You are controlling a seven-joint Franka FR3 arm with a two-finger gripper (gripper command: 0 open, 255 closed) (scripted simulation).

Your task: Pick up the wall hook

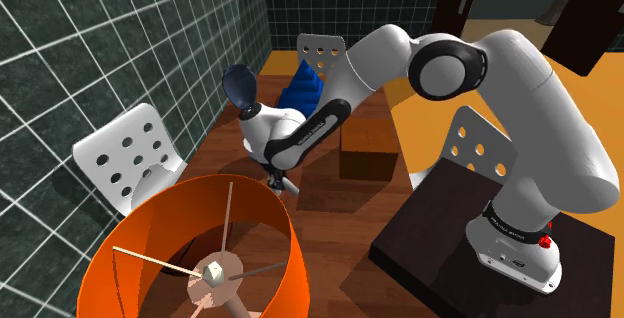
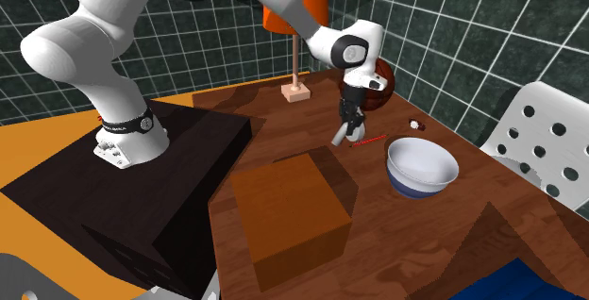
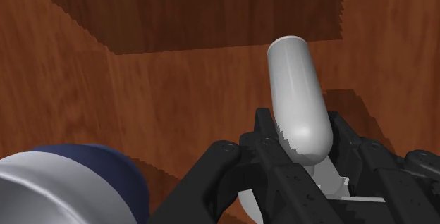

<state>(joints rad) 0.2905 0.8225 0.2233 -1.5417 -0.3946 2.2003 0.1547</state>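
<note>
Near the wall-side edge of the wood-grain table (image 2: 311, 145): gripper (image 3: 302, 129) clamps the wall hook (image 3: 296, 92).
Jaws closed narrow on its smooth, glossy grey, round-tipped shaft; white bowl (image 2: 412, 188) with blue outside stands close by.

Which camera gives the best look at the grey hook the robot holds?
The wrist view: the wall hook is close, clasped in the pincer. The second exterior view shows a small grey end below the pincer; the shoulder view, a pale sliver.
</note>
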